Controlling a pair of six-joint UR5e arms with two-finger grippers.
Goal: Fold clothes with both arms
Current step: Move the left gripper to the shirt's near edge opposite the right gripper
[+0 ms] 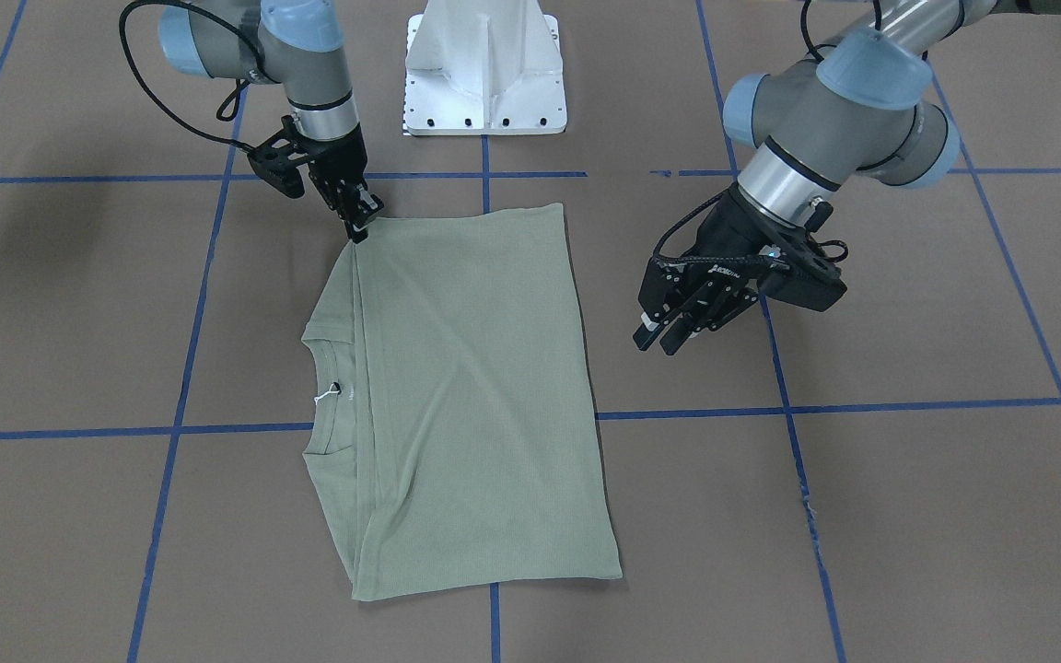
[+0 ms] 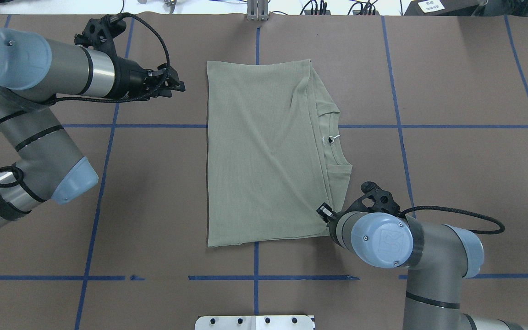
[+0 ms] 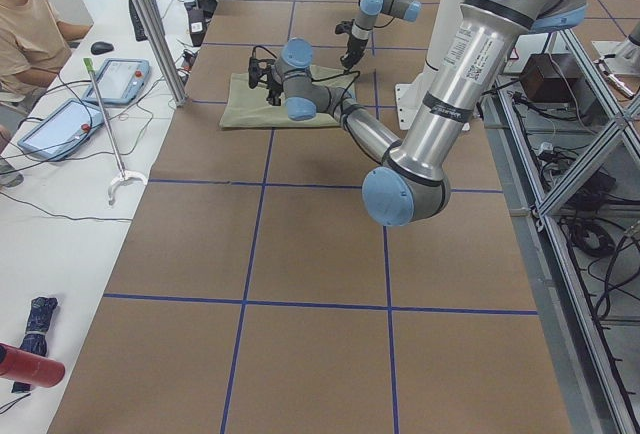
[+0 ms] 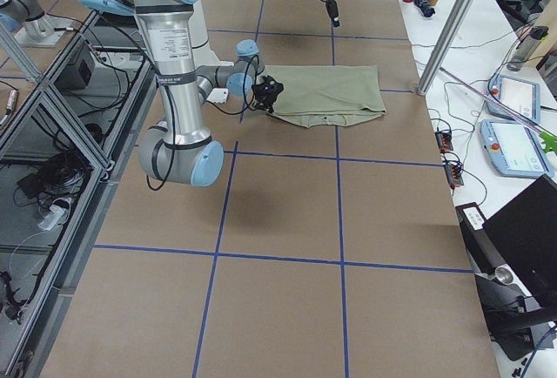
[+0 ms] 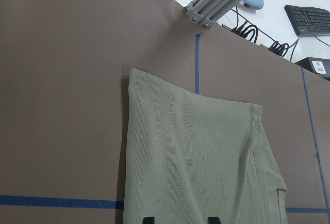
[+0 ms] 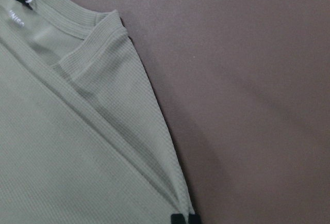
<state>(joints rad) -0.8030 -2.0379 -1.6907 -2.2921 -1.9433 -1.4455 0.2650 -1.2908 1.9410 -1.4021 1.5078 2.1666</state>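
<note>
The sage-green shirt [image 1: 475, 387] lies folded into a flat rectangle at the table's middle [image 2: 264, 156], with its ribbed neck and white tag [image 2: 332, 139] on the robot's right side. My right gripper [image 1: 360, 226] points down at the shirt's near right corner [image 6: 184, 219], its fingertips together and pinching the fabric edge. My left gripper [image 1: 659, 343] hovers above bare table off the shirt's left edge [image 2: 177, 85]. Its fingers stand apart with nothing between them, and the shirt [image 5: 201, 162] lies ahead of it in the left wrist view.
The white base pedestal [image 1: 484, 69] stands at the robot's edge of the table. Blue tape lines [image 2: 154, 125] grid the brown surface. A person [image 3: 30, 24] sits with tablets [image 3: 60, 124] at a side desk beyond the far edge, past a metal post [image 3: 150, 24].
</note>
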